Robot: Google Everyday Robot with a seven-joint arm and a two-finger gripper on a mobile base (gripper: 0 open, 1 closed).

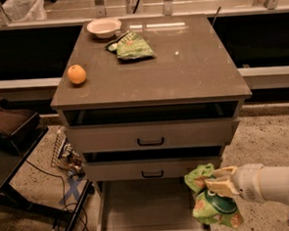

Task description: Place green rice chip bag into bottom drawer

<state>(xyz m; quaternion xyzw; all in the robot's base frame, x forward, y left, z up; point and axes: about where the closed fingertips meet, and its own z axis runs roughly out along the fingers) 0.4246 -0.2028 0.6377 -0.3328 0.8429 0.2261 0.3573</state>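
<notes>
The green rice chip bag is puffy and bright green with orange-tan chip pictures. It hangs at the lower right, over the right edge of the bottom drawer. My gripper comes in from the right on a white arm and is shut on the bag's upper part, holding it above the drawer's plain flat floor. The bottom drawer is pulled out in front of the cabinet, below two drawers with black handles.
On the cabinet top lie an orange fruit, a white bowl and a flatter green bag. A dark chair or stand and cables are on the floor at the left.
</notes>
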